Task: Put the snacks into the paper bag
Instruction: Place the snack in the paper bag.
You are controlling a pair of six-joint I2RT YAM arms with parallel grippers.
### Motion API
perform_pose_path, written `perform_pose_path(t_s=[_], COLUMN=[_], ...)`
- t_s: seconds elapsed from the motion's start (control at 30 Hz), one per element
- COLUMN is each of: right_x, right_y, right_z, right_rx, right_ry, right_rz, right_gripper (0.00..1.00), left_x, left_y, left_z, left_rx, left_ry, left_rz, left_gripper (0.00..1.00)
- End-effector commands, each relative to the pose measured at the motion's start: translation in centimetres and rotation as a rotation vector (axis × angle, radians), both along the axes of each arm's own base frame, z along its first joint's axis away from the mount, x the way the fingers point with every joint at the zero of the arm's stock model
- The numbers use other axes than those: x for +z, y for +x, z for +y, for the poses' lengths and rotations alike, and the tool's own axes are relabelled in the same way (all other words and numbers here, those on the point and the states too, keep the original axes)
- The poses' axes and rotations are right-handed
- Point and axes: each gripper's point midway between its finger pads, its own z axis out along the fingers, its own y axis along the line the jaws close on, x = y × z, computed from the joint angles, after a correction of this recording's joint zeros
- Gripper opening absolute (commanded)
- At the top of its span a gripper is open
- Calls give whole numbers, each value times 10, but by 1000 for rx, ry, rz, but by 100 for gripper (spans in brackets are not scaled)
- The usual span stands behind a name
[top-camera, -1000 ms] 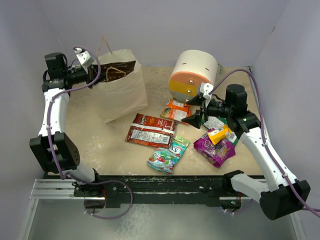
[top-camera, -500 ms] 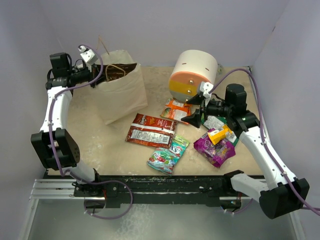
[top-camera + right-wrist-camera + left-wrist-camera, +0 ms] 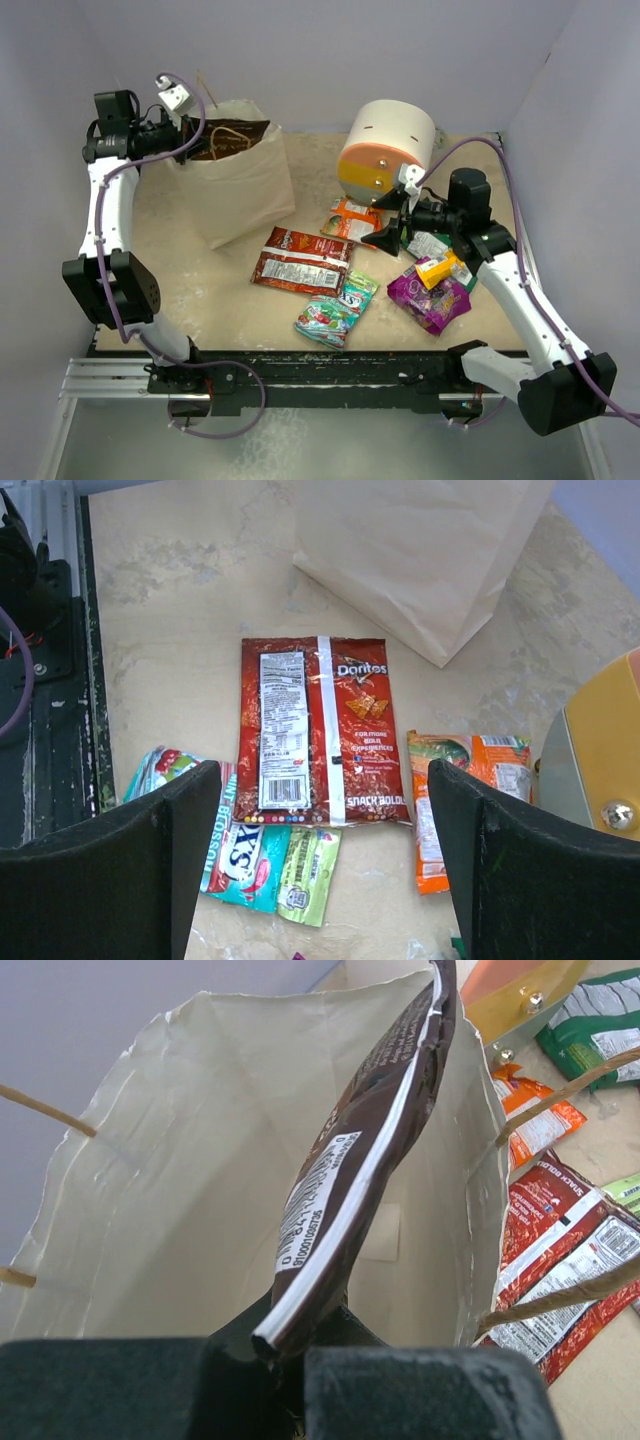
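Wrist view alone shows left gripper (image 3: 290, 1352) pinching chip bag (image 3: 362, 1155); right gripper (image 3: 320, 815) spread.

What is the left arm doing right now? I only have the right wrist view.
Observer: The left gripper is shut on the brown chip bag, holding it edge-up at the open mouth of the paper bag.
Operator: Anything else inside?
Observer: From the left wrist view, no other packet shows inside.
Operator: Any snacks outside my view?
Observer: A purple packet, a yellow-orange box and a green-white packet lie together by the right arm.
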Motion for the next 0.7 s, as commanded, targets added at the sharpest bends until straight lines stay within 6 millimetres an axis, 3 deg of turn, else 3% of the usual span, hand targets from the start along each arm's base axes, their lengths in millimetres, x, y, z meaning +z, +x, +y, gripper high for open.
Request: perform_pose_path(t_s=[0.0,0.37,0.67], right_x=[-2,-4,-3], right_y=[-2,-3,-5], right_z=[1,2,0], right_rx=[19,22,16], right_ry=[19,26,27], right_rz=[-7,-2,-10], right_gripper=[86,87,87], left_x=[3,-21,-33], left_y=[1,-16,-13], left_z=[2,-10,-19], left_rx=[-16,-58,-57], left_ry=[43,-5,13], left_rz=[-9,76,52], left_gripper=[0,1,3])
